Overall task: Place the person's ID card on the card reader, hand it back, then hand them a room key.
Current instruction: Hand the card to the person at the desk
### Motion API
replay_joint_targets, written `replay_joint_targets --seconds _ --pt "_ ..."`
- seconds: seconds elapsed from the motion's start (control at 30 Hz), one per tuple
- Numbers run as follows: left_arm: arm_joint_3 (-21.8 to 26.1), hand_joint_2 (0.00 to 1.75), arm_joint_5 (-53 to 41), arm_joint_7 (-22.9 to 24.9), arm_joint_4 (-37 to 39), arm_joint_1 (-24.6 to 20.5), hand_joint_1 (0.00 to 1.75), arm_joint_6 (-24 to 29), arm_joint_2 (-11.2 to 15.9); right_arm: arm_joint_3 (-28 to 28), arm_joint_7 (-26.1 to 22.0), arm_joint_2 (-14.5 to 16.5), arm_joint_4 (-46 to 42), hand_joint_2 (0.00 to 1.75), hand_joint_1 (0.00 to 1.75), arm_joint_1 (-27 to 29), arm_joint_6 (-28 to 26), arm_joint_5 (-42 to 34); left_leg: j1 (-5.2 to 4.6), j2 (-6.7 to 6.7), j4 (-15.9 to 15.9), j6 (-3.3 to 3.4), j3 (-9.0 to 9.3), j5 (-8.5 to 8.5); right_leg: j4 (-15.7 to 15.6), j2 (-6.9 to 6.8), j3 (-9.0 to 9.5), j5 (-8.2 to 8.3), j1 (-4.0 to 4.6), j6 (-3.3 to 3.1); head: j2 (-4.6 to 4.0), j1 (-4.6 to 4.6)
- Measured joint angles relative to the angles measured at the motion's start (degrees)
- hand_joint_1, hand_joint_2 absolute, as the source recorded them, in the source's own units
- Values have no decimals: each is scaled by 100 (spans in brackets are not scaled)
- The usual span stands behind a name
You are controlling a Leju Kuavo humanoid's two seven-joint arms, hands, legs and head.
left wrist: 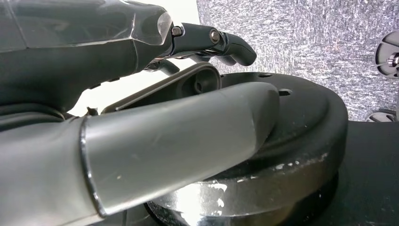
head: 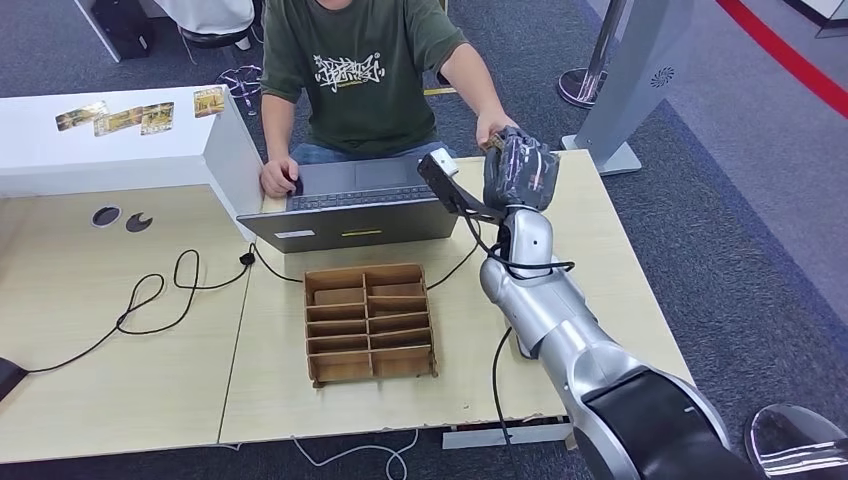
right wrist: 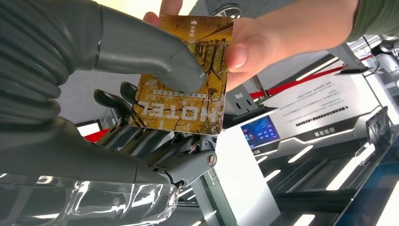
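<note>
Right hand (right wrist: pixel 94 108): we are seeing it raised over the bench (head: pixel 600 260), pinching the room key (right wrist: pixel 181 77) with the person's hand (right wrist: pixel 263 47).
Left hand (left wrist: pixel 117 117): fingers (left wrist: pixel 226 42) open, holding nothing.

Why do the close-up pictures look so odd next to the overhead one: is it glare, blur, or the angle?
Head view: even light, sharp, soft shadows on the table. Left wrist view: the left hand looms large and soft, with white blown-out patches behind it. Right wrist view: turned, so HOTEL on the card reads upside down; ceiling lights streak bright behind the right hand.

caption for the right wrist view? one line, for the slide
Handover: the right hand pinches a yellow HOTEL key card under its thumb while the person's hand grips the card's far edge.
</note>
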Motion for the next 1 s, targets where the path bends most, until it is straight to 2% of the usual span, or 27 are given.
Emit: replay_joint_targets --seconds 0.8,0.83,0.93,0.97,1.0 --pt "-110 0 9 16 0 -77 0 18 -31 0 26 37 477 175 171 -141 -9 -41 0 -2 0 0 -2 -1 0 0 -1 -2 0 1 -2 1" --pt "-112 0 10 16 0 -77 0 19 -31 0 26 37 478 175 164 -141 -10 -43 0 -2 0 0 -2 -1 0 0 -1 -2 0 1 -2 1" --pt "-116 0 20 16 0 -78 0 25 -31 0 23 38 481 175 40 -141 -14 -47 0 -1 0 0 -2 -1 0 0 -2 -2 0 1 -1 1" --pt "-118 0 23 16 0 -78 0 26 -31 0 20 39 481 175 3 -141 -15 -49 0 -1 0 0 -2 -1 0 0 -2 -2 0 1 0 1" --pt "-118 0 25 16 0 -78 0 26 -31 0 14 43 482 175 0 -141 -15 -52 0 -1 0 0 -2 -1 0 0 -2 -2 0 1 0 1"
